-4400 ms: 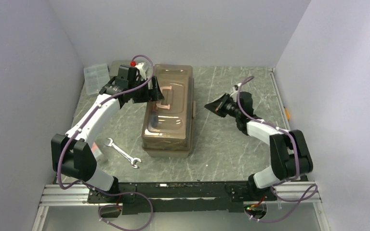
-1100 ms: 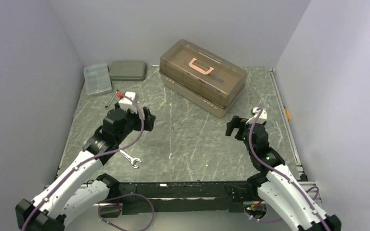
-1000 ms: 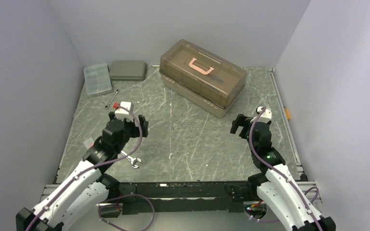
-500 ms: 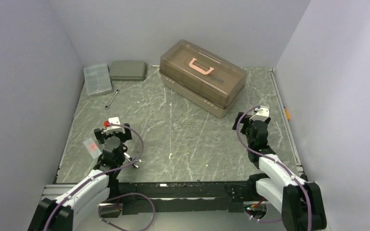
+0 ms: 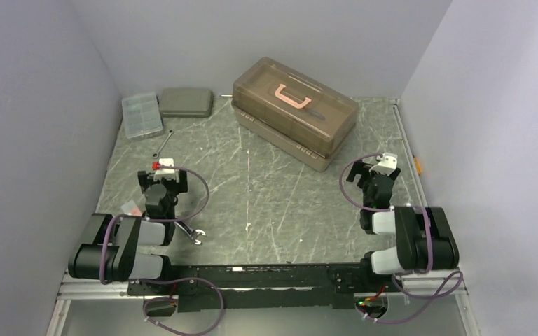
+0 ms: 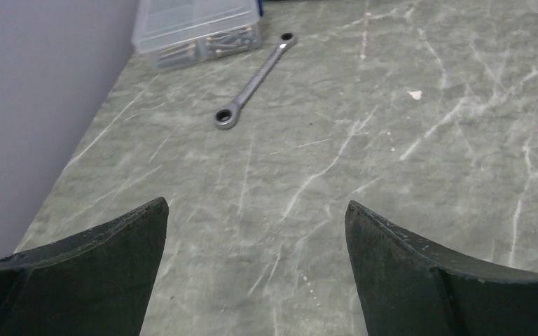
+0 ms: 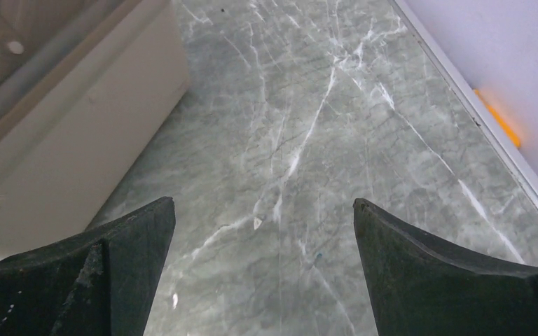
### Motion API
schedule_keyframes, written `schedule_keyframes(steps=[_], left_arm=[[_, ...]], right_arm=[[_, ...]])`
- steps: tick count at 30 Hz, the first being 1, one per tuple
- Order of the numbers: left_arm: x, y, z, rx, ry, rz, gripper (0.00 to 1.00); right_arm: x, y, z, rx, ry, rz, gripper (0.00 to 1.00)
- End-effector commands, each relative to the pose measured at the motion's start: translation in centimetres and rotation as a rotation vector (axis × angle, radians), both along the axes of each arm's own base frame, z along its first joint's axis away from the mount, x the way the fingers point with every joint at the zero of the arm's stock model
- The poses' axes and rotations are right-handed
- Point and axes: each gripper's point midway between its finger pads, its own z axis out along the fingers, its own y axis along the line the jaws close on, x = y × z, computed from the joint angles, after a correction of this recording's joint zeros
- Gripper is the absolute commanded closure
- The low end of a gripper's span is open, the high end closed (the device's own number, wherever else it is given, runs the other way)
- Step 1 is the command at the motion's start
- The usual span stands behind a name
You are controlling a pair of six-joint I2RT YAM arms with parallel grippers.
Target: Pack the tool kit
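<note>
The tool kit's toolbox (image 5: 294, 112) stands closed at the back of the table, set at an angle, its pink handle (image 5: 293, 96) on the smoky lid. My left gripper (image 5: 161, 176) hovers low at the near left, open and empty, far from the box. In the left wrist view the left gripper (image 6: 256, 203) shows only bare table between its fingers (image 6: 420, 280). My right gripper (image 5: 373, 176) is open and empty at the near right, just in front of the box's right end. In the right wrist view the right gripper (image 7: 264, 201) has the toolbox wall (image 7: 63, 140) to its left.
An open-ended wrench (image 5: 190, 232) lies by the left arm's base. A ring spanner (image 5: 163, 143) lies ahead of the left gripper, also the ring spanner (image 6: 252, 84). A clear organiser box (image 5: 141, 115) and a flat grey case (image 5: 186, 102) sit at the back left. Walls close three sides.
Both arms have drawn back toward their bases and folded down, the left gripper still open and the right now opened. Earlier still, the toolbox stood mid-table with the left gripper at its handle; it now sits at the back.
</note>
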Motion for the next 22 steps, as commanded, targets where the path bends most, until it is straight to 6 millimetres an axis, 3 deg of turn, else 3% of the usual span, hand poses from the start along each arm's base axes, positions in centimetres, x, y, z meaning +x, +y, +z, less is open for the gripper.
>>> schedule_keyframes(steps=[1, 5, 22], left_arm=[[2.6, -1.4, 2.7, -0.011, -0.054, -0.105, 0.05], [3.3, -0.6, 2.1, -0.046, -0.018, -0.076, 0.01], [3.3, -0.5, 2.4, -0.042, -0.039, -0.081, 0.01]], right_arm=[[1.4, -0.6, 1.8, -0.022, -0.116, -0.017, 0.0], [2.0, -0.3, 0.7, -0.026, -0.042, 0.002, 0.0], [2.3, -0.2, 1.1, -0.038, -0.061, 0.013, 0.0]])
